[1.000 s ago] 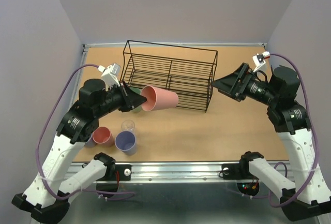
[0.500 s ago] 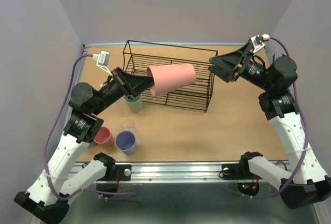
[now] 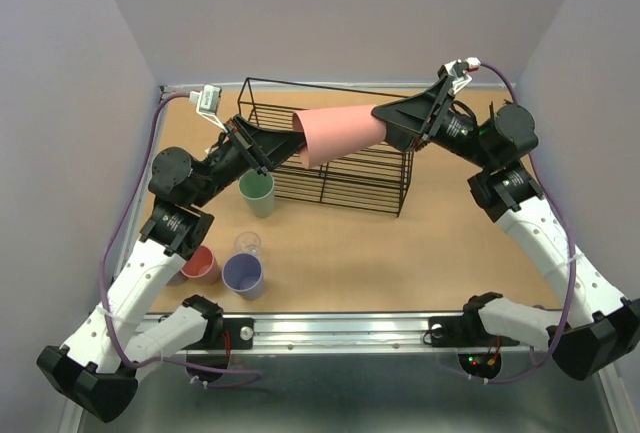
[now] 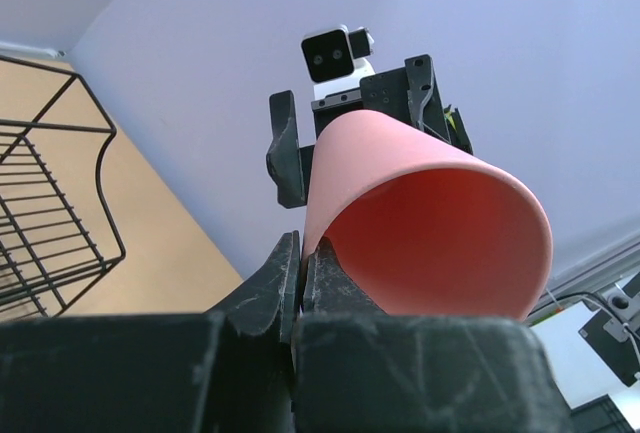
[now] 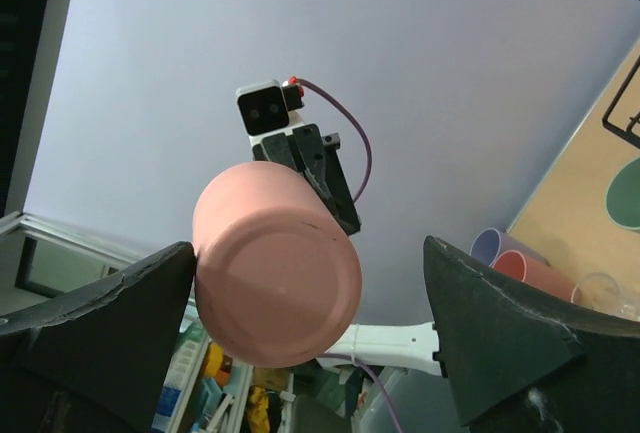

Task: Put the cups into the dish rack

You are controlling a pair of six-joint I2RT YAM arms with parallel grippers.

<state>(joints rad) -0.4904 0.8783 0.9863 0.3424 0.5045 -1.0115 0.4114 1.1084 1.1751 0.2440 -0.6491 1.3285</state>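
A salmon-pink cup point(image 3: 340, 135) lies on its side in the air above the black wire dish rack point(image 3: 350, 178). My left gripper point(image 3: 296, 153) is shut on its rim, one finger inside and one outside point(image 4: 300, 258). My right gripper point(image 3: 388, 125) stands open around the cup's flat base point(image 5: 277, 288). That base sits close against one finger point(image 5: 120, 313), with a wide gap to the other point(image 5: 490, 333). On the table stand a green cup point(image 3: 257, 193), a small clear cup point(image 3: 247, 244), a lavender cup point(image 3: 242, 274) and another salmon cup point(image 3: 200, 264).
Both arms reach in over the rack from either side. The standing cups cluster at the near left, beside the left arm's base. Grey walls close in the table at the left, back and right.
My left gripper has carried the pink cup up and to the right, over the rack. My right gripper has swung left and now straddles the cup's base.
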